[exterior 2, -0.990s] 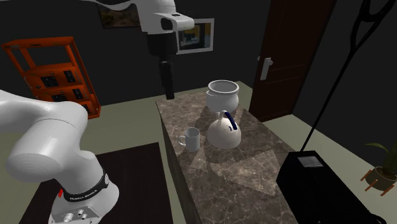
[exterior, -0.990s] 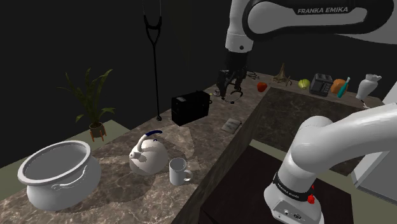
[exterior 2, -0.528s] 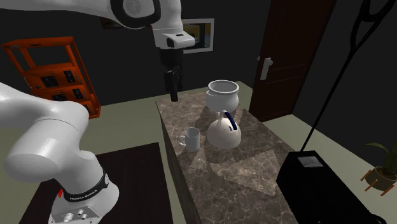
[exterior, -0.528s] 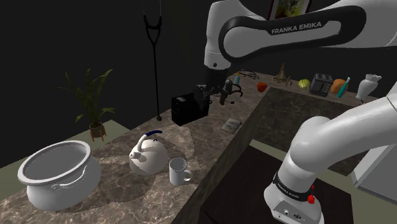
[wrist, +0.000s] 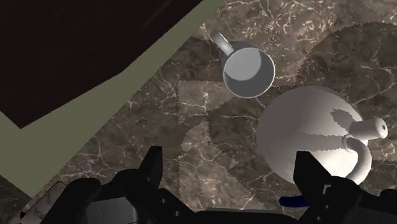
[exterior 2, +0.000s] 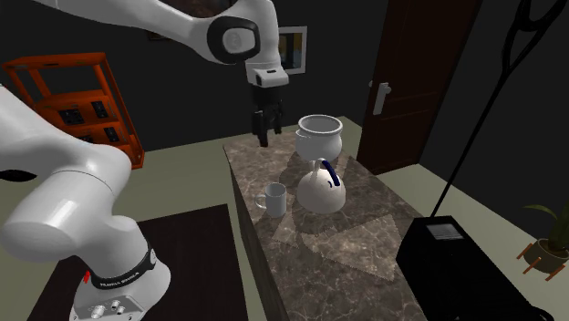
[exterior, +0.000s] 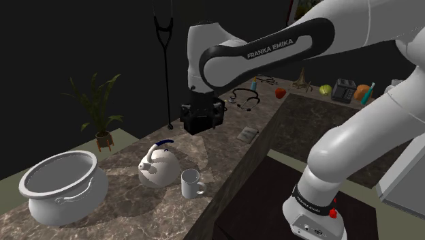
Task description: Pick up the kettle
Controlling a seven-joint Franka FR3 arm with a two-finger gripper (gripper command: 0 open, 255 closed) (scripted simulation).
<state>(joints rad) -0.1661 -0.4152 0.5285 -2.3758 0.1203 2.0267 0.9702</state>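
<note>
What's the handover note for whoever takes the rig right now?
Black gripper: jaws open, empty, in the air over the brown marble counter. White round kettle with dark blue handle stands upright on it, white mug beside it, apart. Done: nothing grasped. Left: lower onto the kettle, probably its handle, close, lift.

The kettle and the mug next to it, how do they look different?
The kettle is larger and round-bodied; the mug is smaller and straight-sided. The kettle has a dark blue handle over its top and a curved spout; the mug has a side loop handle, no spout. The mug is open-topped; the kettle is closed over. Both are white, upright on the marbled counter, not touching.
</note>
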